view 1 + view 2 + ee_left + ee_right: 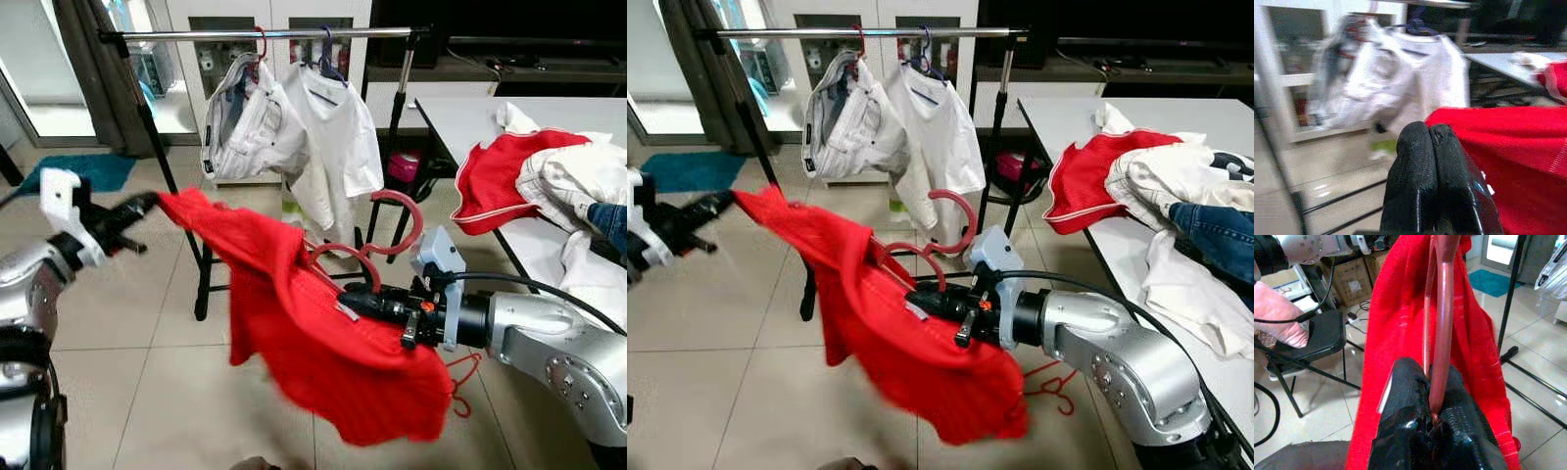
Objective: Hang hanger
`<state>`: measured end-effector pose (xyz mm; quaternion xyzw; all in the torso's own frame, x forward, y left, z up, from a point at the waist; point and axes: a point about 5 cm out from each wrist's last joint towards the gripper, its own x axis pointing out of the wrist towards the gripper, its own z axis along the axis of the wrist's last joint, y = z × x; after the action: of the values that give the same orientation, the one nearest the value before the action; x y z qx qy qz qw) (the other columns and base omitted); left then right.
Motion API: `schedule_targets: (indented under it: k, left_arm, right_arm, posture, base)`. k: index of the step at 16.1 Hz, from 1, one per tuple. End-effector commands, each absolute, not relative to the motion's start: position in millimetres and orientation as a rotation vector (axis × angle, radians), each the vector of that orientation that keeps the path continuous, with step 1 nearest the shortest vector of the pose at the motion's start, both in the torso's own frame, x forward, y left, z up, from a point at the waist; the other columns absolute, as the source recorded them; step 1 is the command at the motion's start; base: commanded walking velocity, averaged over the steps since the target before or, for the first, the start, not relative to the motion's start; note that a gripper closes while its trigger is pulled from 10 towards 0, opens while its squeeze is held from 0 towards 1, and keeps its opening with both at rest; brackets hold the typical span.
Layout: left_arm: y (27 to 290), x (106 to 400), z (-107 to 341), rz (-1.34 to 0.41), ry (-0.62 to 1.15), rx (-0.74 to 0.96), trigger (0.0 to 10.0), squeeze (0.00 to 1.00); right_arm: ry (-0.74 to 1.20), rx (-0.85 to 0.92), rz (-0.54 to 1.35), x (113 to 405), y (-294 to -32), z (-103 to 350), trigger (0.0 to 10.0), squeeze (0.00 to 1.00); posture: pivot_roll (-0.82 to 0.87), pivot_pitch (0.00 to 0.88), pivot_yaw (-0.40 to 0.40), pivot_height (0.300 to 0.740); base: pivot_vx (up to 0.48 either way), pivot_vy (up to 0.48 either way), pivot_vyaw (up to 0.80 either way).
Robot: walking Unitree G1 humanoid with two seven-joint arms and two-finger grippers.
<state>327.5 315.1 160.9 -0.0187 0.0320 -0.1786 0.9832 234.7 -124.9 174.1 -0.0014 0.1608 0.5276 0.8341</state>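
Hanger [387,235], the red one with the curled hook, is sitting in your right gripper [377,302], whose fingers are clamping on its upper curved shoulder beside the hook, as the right wrist view is showing with that part running straight out between the black pads. A red garment [313,333] is draping over it and sagging below your arm, and your left gripper [137,208] is pinching the garment's far corner with its fingers pressed together on the cloth, so the fabric is stretching in a slope from your left down to your right. The hook is curling upward and toward the clothes rail [265,34], which is standing ahead of you and well above the hook, already carrying a white shirt [328,137] and a pale garment [245,122] on their own hangers. The hanger's long axis is lying roughly along your right forearm, pointing away from the fingers toward the rack, so your right arm is the one doing the lift; the free stretch of rail to the right of the white shirt is looking like the nearest landing spot. No brand, label or writing is reading clearly on anything.
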Motion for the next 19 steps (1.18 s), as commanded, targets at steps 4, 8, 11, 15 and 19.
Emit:
schedule_targets:
  k: [4, 8, 11, 15, 19]
  left_arm:
    - [332, 331, 160, -0.115, 0.078, 0.0, 0.0, 0.0]
    - [333, 334, 157, -0.047, 0.081, 0.031, 0.0, 0.0]
    - [301, 340, 159, -0.312, 0.042, 0.018, 10.0, 0.0]
    - [279, 340, 178, -0.651, -0.013, -0.106, 10.0, 1.0]
    - [280, 331, 192, -0.882, 0.049, -0.191, 10.0, 1.0]
  right_arm:
    - [0.318, -0.012, 1.12, 234, -127, 179, 10.0, 0.0]
    - [0.318, -0.013, 1.116, 233, -128, 179, 10.0, 0.0]
    - [0.294, -0.032, 1.08, 237, -130, 180, 10.0, 0.0]
    - [0.279, -0.061, 1.118, 235, -127, 183, 10.0, 0.0]
    - [0.288, -0.064, 1.162, 230, -125, 183, 10.0, 0.0]
  posture:
    - [-0.1, 0.0, 0.033, 0.74]
    - [-0.1, 0.0, 0.035, 0.74]
    - [-0.1, 0.0, 0.034, 0.74]
    - [-0.1, 0.0, 0.034, 0.74]
    - [-0.11, 0.0, 0.033, 0.74]
  base:
    - [0.0, 0.0, 0.0]
    - [0.0, 0.0, 0.0]
    - [0.0, 0.0, 0.0]
    - [0.0, 0.0, 0.0]
    - [0.0, 0.0, 0.0]
